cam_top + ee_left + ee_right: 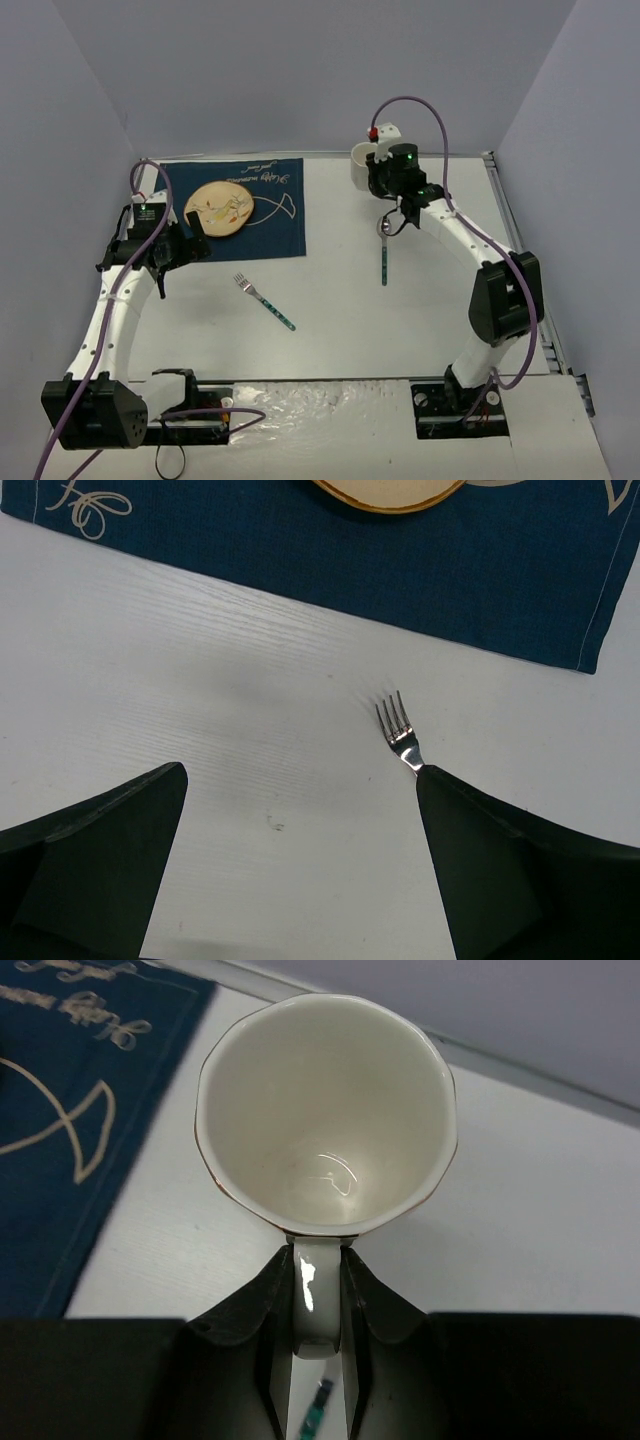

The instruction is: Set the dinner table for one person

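Observation:
The white dinner table [400,320] carries a dark blue fish-print mat [270,215] at the far left, with a round wooden plate [220,210] on it. A fork with a teal handle [265,300] lies on the bare table in front of the mat. My left gripper [185,262] is open and empty just left of the fork; in the left wrist view [300,810] the fork's tines [397,730] show by the right finger. My right gripper [318,1290] is shut on the handle of a white mug [325,1110], upright at the far middle [362,163].
A second utensil with a teal handle [384,255] lies on the table below the right gripper; its handle end shows in the right wrist view [318,1415]. The mat's corner [70,1110] lies left of the mug. Grey walls enclose the table.

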You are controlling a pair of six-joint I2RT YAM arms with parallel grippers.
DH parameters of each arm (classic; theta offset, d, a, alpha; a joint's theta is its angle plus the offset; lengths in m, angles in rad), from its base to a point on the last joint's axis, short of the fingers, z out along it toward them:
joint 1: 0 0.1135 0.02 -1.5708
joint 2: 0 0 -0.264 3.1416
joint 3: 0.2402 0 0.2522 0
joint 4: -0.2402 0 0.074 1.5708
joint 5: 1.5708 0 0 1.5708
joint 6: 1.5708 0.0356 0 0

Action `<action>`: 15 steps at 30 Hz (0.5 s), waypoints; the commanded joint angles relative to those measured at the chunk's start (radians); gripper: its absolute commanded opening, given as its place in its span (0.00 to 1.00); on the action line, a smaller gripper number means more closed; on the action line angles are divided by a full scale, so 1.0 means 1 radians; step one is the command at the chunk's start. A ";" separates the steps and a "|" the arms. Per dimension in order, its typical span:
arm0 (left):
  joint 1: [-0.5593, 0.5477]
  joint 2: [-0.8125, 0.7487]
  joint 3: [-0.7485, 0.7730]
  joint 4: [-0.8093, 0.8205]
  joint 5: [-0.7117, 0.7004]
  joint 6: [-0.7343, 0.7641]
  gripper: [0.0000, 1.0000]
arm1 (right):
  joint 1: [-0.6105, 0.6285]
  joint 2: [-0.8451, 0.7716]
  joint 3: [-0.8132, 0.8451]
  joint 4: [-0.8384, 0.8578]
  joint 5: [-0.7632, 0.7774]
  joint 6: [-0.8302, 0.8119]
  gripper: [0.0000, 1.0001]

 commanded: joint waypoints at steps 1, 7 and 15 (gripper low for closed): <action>-0.003 -0.002 0.074 -0.008 0.003 -0.005 0.97 | 0.054 0.102 0.220 0.134 -0.115 -0.031 0.00; -0.003 -0.002 0.103 -0.032 0.001 0.003 0.97 | 0.129 0.301 0.491 0.130 -0.182 -0.066 0.00; -0.003 -0.029 0.088 -0.014 0.009 -0.003 0.97 | 0.174 0.499 0.720 0.129 -0.236 -0.087 0.00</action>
